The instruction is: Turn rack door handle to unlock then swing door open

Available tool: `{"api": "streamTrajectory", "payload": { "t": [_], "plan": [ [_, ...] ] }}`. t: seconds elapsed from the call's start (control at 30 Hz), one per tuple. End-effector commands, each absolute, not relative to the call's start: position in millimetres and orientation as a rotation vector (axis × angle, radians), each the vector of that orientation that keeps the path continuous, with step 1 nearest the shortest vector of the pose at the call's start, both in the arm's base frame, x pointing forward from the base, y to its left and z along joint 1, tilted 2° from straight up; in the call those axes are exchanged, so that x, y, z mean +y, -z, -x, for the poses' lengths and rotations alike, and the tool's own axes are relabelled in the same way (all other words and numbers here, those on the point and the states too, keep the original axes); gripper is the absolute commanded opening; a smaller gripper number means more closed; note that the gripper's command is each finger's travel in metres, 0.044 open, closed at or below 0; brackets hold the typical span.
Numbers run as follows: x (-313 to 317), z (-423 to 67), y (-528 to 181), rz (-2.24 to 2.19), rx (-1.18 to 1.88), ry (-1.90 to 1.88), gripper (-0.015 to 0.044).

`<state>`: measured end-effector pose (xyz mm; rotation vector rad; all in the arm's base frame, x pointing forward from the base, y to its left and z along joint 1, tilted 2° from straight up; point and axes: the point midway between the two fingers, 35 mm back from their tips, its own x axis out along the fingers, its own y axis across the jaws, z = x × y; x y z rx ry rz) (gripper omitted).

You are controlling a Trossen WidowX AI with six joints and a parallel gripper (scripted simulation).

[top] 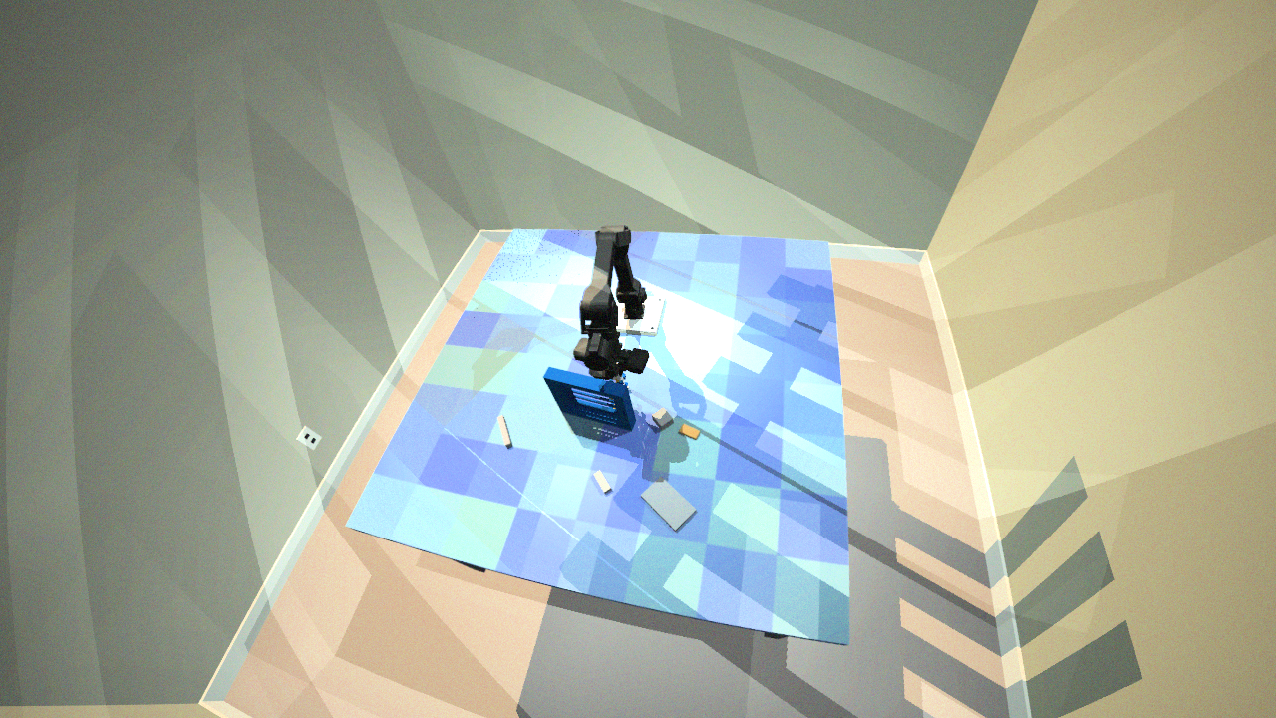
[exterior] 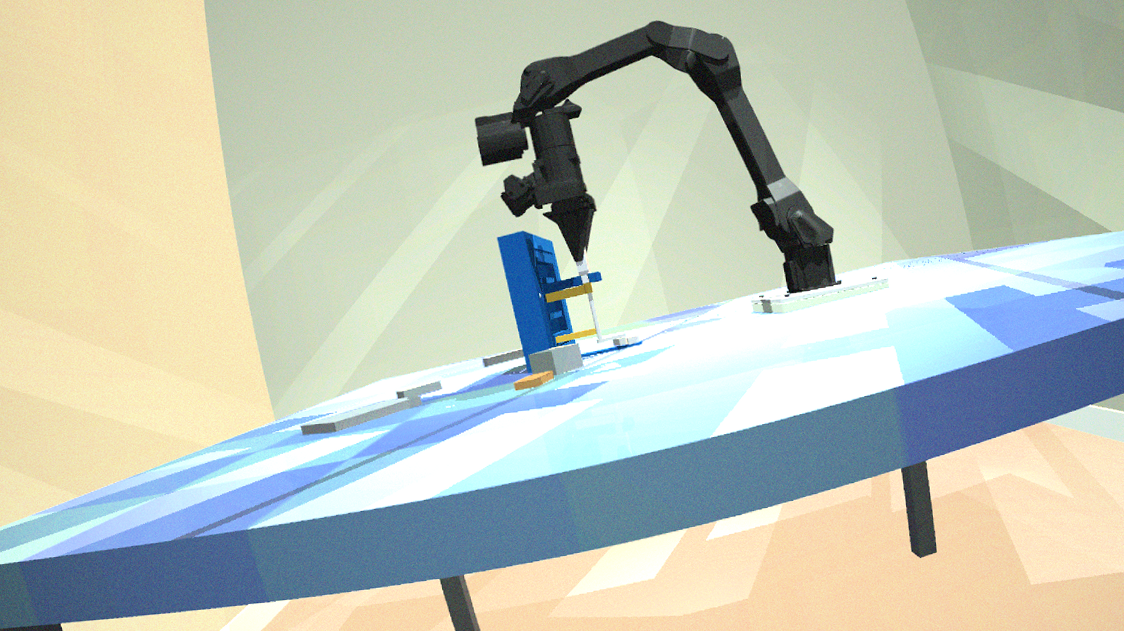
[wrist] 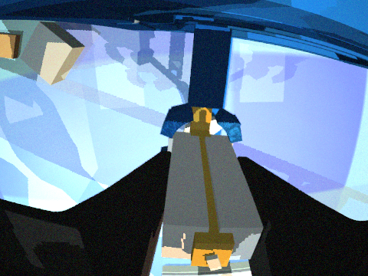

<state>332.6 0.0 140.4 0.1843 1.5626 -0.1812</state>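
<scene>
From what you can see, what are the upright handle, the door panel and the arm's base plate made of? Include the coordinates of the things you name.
Handle (exterior: 588, 283) (wrist: 208, 180): probably matt plastic or painted metal; flat grey faces with an ochre stripe, no grain.
Door panel (top: 584, 406) (exterior: 525, 302): likely moulded plastic or painted metal, uniformly blue with crisp slots.
Base plate (top: 655, 316) (exterior: 860, 288): perhaps painted metal or plastic; smooth white, with dark fastener-like dots.

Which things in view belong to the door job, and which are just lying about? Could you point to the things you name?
Job:
- blue rack door (top: 557, 393) (exterior: 527, 302)
- upright handle (wrist: 192, 184), grey with a yellow stripe
- gripper (exterior: 581, 258) (wrist: 202, 164), around the handle

Lying about:
- grey block (top: 661, 418) (exterior: 558, 359) (wrist: 57, 57)
- orange block (top: 689, 431) (exterior: 533, 380) (wrist: 8, 45)
- flat grey slab (top: 668, 504) (exterior: 358, 417)
- two pale bars, one (top: 505, 431), another (top: 603, 482)
</scene>
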Motion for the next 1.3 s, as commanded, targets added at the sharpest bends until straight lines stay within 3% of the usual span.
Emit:
{"api": "streamTrajectory", "payload": {
  "t": [0.0, 0.23, 0.4, 1.27],
  "plan": [
    [0.5, -330.6, -137.2, -0.192, 1.571, 0.185, 0.0057],
    [0.5, -330.6, -137.2, -0.192, 1.571, 0.185, 0.0011],
    [0.5, -330.6, -137.2, -0.167, 1.573, 0.16, 0.0008],
    [0.5, -330.6, -137.2, 0.823, 1.412, -0.837, 0.0008]
  ]
}}
